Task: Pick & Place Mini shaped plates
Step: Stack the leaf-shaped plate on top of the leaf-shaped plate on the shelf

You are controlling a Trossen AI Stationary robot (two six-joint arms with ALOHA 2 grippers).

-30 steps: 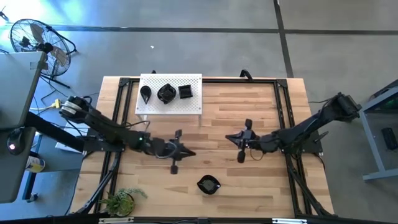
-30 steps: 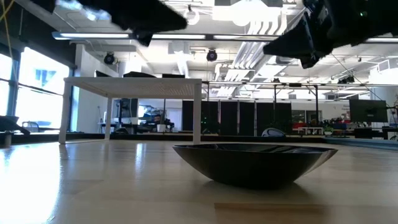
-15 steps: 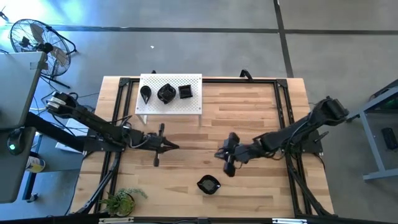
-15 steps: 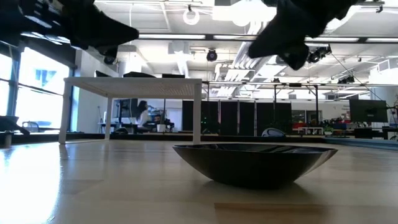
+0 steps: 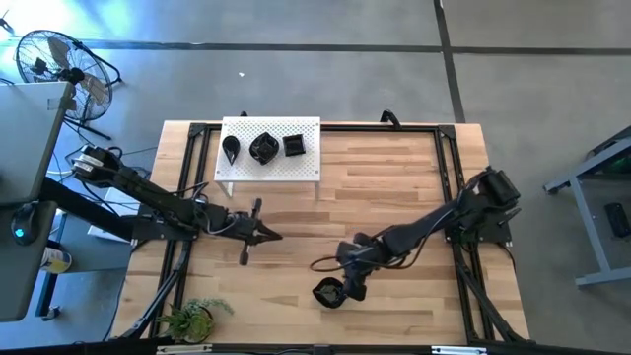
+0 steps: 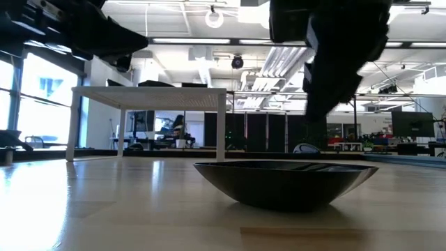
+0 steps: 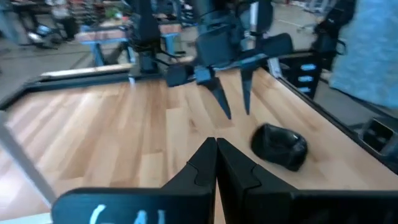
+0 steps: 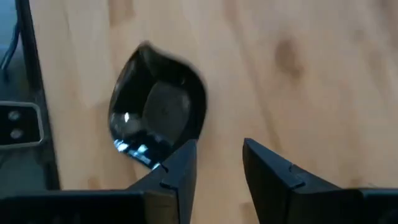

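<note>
We see a light wooden table, its top made of butcher-block planks, with a black frame running along its edges. Near the far left corner a white perforated board stands on the table, raised on legs in the low view. On the board lie three black dishes in a row: a teardrop dish, a wavy dish and a square dish. A fourth dish lies directly on the wood near the front edge, about midway across. A small plant sits at the front left corner.
</note>
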